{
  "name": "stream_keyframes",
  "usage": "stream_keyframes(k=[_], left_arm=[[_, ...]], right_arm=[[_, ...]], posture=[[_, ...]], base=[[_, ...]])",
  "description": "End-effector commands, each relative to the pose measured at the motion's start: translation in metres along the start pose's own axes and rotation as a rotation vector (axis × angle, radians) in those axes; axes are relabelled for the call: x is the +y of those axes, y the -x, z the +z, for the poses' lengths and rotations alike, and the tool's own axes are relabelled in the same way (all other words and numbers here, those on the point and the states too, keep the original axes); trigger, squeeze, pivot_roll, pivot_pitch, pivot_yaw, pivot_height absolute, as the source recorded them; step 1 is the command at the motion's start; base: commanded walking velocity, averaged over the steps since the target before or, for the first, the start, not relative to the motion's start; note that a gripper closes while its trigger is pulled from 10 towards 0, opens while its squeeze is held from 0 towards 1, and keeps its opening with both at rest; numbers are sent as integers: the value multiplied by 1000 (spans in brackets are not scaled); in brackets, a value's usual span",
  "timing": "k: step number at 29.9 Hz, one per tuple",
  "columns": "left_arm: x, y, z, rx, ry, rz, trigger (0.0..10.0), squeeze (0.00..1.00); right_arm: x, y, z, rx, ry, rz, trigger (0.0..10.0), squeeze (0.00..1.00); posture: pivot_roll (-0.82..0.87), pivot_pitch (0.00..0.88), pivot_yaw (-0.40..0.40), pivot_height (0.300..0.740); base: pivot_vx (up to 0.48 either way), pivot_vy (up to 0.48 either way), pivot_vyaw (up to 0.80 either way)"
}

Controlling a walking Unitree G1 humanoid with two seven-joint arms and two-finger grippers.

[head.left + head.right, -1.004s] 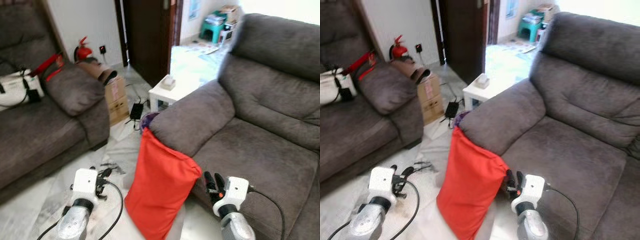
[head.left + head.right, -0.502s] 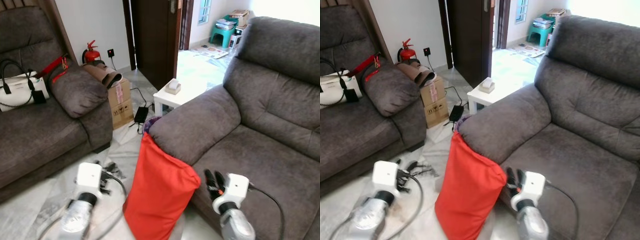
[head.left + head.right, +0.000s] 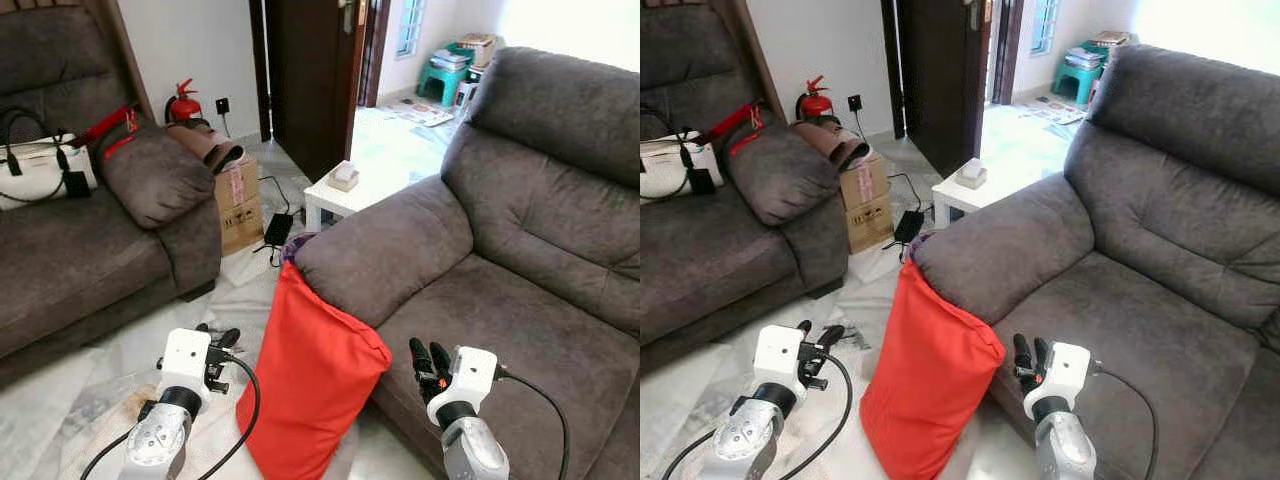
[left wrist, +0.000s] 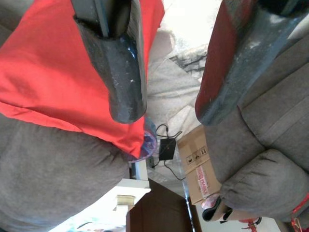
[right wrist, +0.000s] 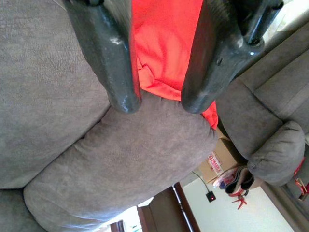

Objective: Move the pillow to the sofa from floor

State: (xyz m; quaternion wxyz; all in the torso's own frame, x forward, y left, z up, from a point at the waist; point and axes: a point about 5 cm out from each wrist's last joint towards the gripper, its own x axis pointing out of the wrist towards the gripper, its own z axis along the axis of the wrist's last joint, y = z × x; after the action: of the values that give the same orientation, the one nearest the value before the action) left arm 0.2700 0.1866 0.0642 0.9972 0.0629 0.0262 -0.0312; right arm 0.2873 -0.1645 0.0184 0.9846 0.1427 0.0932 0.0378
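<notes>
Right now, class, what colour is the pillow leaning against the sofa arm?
The pillow is plain red-orange, with no pattern. The left eye view shows it best.

Floor (image 3: 120,380): we see pale marbled tiles, glossy, with a black cable lying loose on them.
Wall (image 3: 180,45): we see plain white, with a red fire extinguisher (image 3: 184,102) at its foot.
Door (image 3: 305,75): we see dark wood, standing open onto a brightly lit room.
Second couch (image 3: 90,240): we see grey-brown upholstery; a white handbag (image 3: 35,170) rests on its seat.
Side table (image 3: 345,195): we see a low white table with a tissue box (image 3: 344,174) on top.
Cardboard box (image 3: 238,200): we see it standing against the second couch's arm.
Light: we see daylight coming from the far room.
</notes>
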Motion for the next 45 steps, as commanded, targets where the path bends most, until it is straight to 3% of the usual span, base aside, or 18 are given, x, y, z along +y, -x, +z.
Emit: stream_keyframes(k=[1, 11, 21, 45], left_arm=[[1, -1, 1, -1, 3, 4, 10000, 0], [-2, -1, 4, -11, 3, 1, 10000, 0], [-2, -3, 9, -27, 8, 12, 10000, 0], [-1, -2, 4, -4, -2, -13, 10000, 0]], right_arm=[[-1, 0, -1, 4, 1, 0, 10000, 0], [-1, 1, 1, -4, 22, 11, 10000, 0], [-1, 0, 1, 2, 10, 16, 10000, 0], [2, 2, -3, -3, -5, -1, 10000, 0]], posture=[[142, 72, -16, 688], [144, 78, -14, 688], [105, 119, -19, 688], [84, 73, 15, 688]], base=[[0, 0, 0], [0, 0, 0], [0, 0, 484], [32, 0, 0]])
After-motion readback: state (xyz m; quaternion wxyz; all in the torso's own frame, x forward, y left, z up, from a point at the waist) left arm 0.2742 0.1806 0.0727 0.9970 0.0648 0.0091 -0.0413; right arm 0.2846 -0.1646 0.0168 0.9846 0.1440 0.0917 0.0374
